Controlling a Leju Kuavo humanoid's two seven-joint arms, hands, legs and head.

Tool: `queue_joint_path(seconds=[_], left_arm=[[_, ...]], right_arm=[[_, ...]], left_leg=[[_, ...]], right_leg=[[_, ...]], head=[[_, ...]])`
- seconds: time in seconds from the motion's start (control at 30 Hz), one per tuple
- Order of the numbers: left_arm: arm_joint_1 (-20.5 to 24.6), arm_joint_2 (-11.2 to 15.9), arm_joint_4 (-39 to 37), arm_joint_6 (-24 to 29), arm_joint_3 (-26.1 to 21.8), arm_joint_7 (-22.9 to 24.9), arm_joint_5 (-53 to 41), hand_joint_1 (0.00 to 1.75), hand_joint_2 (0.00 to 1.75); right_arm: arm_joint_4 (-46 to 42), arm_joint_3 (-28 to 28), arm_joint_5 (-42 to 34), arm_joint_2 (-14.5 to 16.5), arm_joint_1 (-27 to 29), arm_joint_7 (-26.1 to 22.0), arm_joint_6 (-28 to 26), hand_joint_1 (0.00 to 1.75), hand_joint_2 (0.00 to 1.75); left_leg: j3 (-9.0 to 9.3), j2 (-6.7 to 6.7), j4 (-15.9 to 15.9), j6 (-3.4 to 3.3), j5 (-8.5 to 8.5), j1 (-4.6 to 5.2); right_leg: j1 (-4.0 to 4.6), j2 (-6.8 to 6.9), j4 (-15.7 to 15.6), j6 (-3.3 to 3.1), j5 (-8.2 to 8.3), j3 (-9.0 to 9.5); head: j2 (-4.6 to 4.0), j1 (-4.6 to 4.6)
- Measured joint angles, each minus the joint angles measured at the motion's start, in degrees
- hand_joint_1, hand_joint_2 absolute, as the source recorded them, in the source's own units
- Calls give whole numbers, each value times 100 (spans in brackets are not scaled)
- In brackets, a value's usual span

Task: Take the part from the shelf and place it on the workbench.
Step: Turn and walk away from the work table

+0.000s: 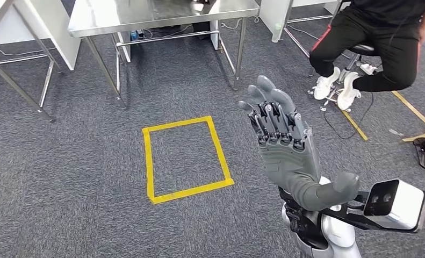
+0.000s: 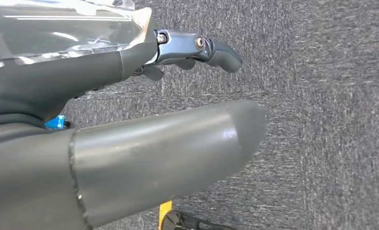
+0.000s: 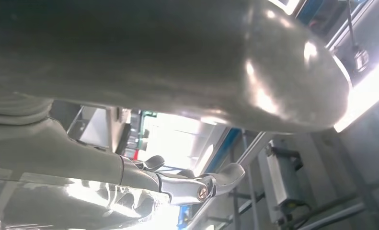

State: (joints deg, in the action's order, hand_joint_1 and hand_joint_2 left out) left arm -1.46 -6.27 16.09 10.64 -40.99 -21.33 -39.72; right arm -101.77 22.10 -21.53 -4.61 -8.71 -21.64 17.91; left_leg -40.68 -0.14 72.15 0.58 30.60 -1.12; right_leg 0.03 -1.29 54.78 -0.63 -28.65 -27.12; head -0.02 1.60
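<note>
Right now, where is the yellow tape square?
Head view: the yellow tape square lies on the grey carpet, left of the raised right robot hand, before the steel table.

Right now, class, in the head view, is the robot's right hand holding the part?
No: the right hand is raised with its fingers extended and nothing in it, above grey carpet beside the yellow tape rectangle.

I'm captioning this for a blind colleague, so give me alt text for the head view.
The robot's right hand is raised palm-up, fingers extended, holding nothing, above grey carpet. A yellow tape rectangle marks the floor to its left; a steel table stands beyond, and a seated person at upper right.
</note>
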Motion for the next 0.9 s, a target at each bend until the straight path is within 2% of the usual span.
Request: queue_joint_path(seconds=[0.03, 0.1, 0.13, 0.17, 0.23, 0.3, 0.33, 0.4, 0.43, 0.47, 0.5, 0.53, 0.57, 0.6, 0.63, 0.67, 0.73, 0.77, 0.8, 0.83, 0.87, 0.9], left_arm=[[0, 4, 0, -6, -2, -1, -6, 0, 0], [-2, 22, -3, -20, -4, -3, -19, 0, 0], [-7, 32, -8, -27, -5, -5, -26, 0, 0], [-13, 41, -13, -33, -6, -8, -32, 0, 0], [-16, 51, -20, -40, -10, -20, -45, 0, 0], [-1, 56, -21, -47, -14, -44, -66, 0, 0], [4, 54, -22, -55, -15, -57, -83, 0, 0], [1, 59, -26, -71, -17, -73, -113, 0, 0], [-1, 61, -27, -80, -17, -78, -122, 0, 0], [0, 62, -28, -85, -18, -81, -126, 0, 0], [4, 63, -28, -89, -19, -84, -127, 0, 0], [10, 63, -29, -92, -19, -86, -128, 0, 0], [17, 64, -29, -93, -19, -88, -130, 0, 0], [22, 72, -30, -93, -19, -90, -132, 0, 0], [27, 78, -30, -93, -19, -92, -133, 0, 0], [30, 85, -30, -93, -19, -95, -134, 0, 0], [36, 85, -31, -93, -19, -99, -134, 0, 0], [40, 84, -32, -93, -19, -99, -134, 0, 0], [43, 83, -32, -93, -19, -99, -134, 0, 0], [43, 84, -33, -93, -19, -99, -135, 0, 0], [40, 87, -33, -93, -19, -99, -136, 0, 0], [31, 90, -35, -93, -19, -99, -136, 0, 0]], right_arm=[[2, 0, 5, -2, 17, -2, -2, 0, 0], [3, -1, 26, -4, 35, -10, -5, 0, 0], [3, 0, 39, -6, 45, -14, -9, 0, 0], [3, 0, 51, -8, 57, -22, -15, 0, 0], [2, -7, 74, -21, 78, -47, -34, 0, 0], [-1, -31, 90, -54, 85, -85, -58, 0, 0], [-2, -42, 93, -74, 89, -102, -74, 0, 0], [-1, -54, 97, -111, 116, -119, -107, 0, 0], [1, -56, 97, -128, 138, -122, -119, 0, 0], [1, -58, 98, -146, 162, -123, -122, 0, 0], [2, -60, 98, -164, 178, -123, -123, 0, 0], [2, -61, 99, -182, 188, -123, -123, 0, 0], [2, -62, 100, -198, 192, -124, -123, 0, 0], [2, -62, 101, -208, 192, -125, -123, 0, 0], [2, -63, 102, -214, 193, -127, -123, 0, 0], [1, -63, 103, -218, 197, -129, -123, 0, 0], [-1, -68, 104, -231, 212, -134, -124, 0, 0], [-2, -69, 104, -236, 218, -135, -125, 0, 0], [-3, -71, 104, -240, 220, -136, -125, 0, 0], [-5, -71, 103, -238, 220, -137, -125, 0, 0], [-6, -70, 103, -236, 221, -138, -125, 0, 0], [-6, -70, 104, -235, 222, -138, -125, 0, 0]], left_leg=[[228, -32, -301, -25, -159, 0], [724, -260, -1052, -98, -391, -7], [874, -361, -1293, -123, -436, -3], [941, -420, -1410, -142, -429, 5], [959, -307, -1506, -161, -433, 17], [978, -147, -1638, -216, -459, -8], [980, -66, -1684, -241, -478, -26], [966, 85, -1697, -266, -497, -24], [959, 160, -1696, -264, -498, -22], [956, 233, -1695, -260, -501, -24], [958, 302, -1694, -251, -503, -30], [963, 366, -1688, -235, -503, -40], [968, 427, -1674, -207, -499, -41], [969, 477, -1656, -169, -488, -37], [971, 523, -1640, -125, -479, -25], [974, 565, -1628, -85, -473, -10], [987, 652, -1633, -14, -477, -13], [981, 622, -1609, 22, -446, -32], [943, 523, -1515, 49, -354, -50], [855, 376, -1306, 65, -191, -62], [711, 205, -974, 69, 28, -67], [525, 90, -556, 59, 252, -63]], right_leg=[[6, -59, 15, 10, 16, -11], [11, -159, 52, 30, 29, -61], [7, -206, 68, 51, 40, -90], [-3, -258, 77, 77, 55, -124], [-4, -373, 83, 150, 95, -187], [14, -294, 238, 191, 24, -328], [16, -188, 496, 195, -95, -475], [-25, 8, 1293, 208, -408, -878], [-51, 48, 1661, 235, -520, -1062], [-81, 68, 1817, 288, -537, -1140], [-111, 92, 1731, 358, -462, -1096], [-139, 144, 1390, 440, -304, -921], [-163, 262, 905, 514, -123, -672], [-165, 375, 491, 548, 21, -462], [-159, 450, 202, 538, 115, -323], [-146, 484, 86, 499, 150, -285], [-126, 366, 112, 384, 170, -344], [-143, 307, 115, 334, 189, -358], [-158, 247, 114, 281, 214, -362], [-173, 193, 108, 233, 241, -365], [-178, 140, 108, 196, 262, -377], [-158, 84, 111, 169, 278, -398]], head=[[0, 0], [0, 3], [0, -1], [0, -4], [0, -14], [0, 1], [0, 13], [0, 36], [0, 35], [0, 35], [0, 36], [0, 36], [0, 38], [0, 39], [0, 37], [0, 35], [0, 29], [0, 26], [0, 21], [0, 13], [0, 4], [0, -1]])
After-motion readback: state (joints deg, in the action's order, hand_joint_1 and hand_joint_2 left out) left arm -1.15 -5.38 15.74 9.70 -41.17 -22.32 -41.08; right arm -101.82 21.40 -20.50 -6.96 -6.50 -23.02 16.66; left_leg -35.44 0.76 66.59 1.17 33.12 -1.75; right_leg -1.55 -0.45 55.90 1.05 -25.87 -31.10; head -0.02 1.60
